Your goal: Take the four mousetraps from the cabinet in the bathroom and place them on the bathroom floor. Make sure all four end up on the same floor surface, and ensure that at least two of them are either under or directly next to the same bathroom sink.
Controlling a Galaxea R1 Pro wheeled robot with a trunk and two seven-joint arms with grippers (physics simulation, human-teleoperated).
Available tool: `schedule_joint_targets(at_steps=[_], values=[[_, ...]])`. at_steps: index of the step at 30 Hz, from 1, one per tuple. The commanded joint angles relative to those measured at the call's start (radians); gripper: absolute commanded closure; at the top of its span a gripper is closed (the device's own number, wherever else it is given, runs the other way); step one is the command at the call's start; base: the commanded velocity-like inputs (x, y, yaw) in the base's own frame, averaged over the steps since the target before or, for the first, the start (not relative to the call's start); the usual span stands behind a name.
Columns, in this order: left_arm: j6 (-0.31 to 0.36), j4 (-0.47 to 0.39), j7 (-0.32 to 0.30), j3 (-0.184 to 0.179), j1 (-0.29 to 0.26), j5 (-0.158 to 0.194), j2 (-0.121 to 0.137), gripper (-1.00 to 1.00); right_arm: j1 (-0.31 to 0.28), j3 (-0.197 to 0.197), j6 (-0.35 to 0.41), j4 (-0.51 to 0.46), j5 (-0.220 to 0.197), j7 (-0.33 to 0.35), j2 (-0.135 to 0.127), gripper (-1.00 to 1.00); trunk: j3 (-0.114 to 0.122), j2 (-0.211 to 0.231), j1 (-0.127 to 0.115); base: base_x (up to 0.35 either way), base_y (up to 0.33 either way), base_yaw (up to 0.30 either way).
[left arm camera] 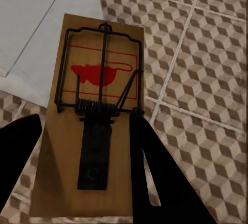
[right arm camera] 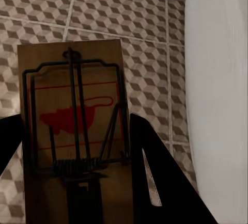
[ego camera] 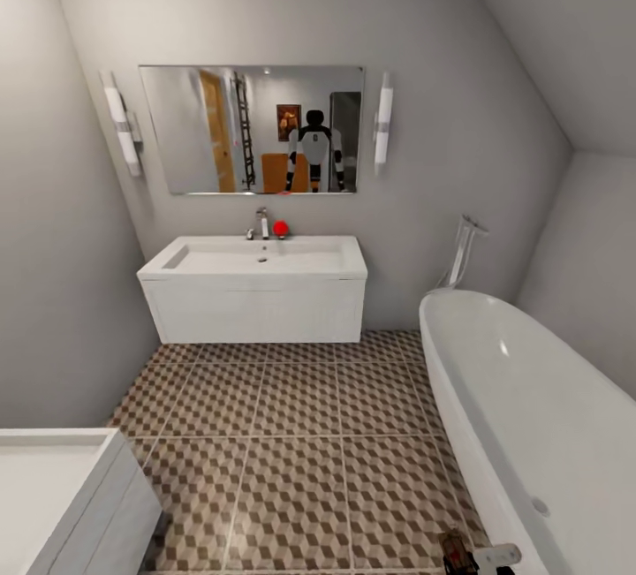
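I find no words, numbers or brand names that I can read in any of my views. The only printed mark is a red mouse outline inside a thin red frame on each mousetrap: one on the left trap [left arm camera: 98, 110] and the same sign on the right trap [right arm camera: 72, 131]. No lettering goes with either print.

Left gripper [left arm camera: 85, 157]: 2 fingers clamped on a mousetrap [left arm camera: 93, 115].
Right gripper [right arm camera: 72, 162]: 2 fingers clamped on another mousetrap [right arm camera: 72, 126].
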Motion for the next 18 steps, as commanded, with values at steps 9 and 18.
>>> schedule_joint_targets(at_steps=[9,18], values=[[-0.002,0.003,-0.009,-0.006,-0.001,0.010,0.001,1.00,-0.002,0.009,-0.005,0.003,-0.010,0.002,0.001,1.00,-0.002,-0.001,0.001,0.326,-0.018,0.000],[-0.002,0.003,-0.009,-0.006,-0.001,0.010,0.001,1.00,-0.001,0.009,-0.005,0.003,-0.009,0.002,0.001,1.00,-0.002,-0.001,0.001,0.326,0.000,0.000]])
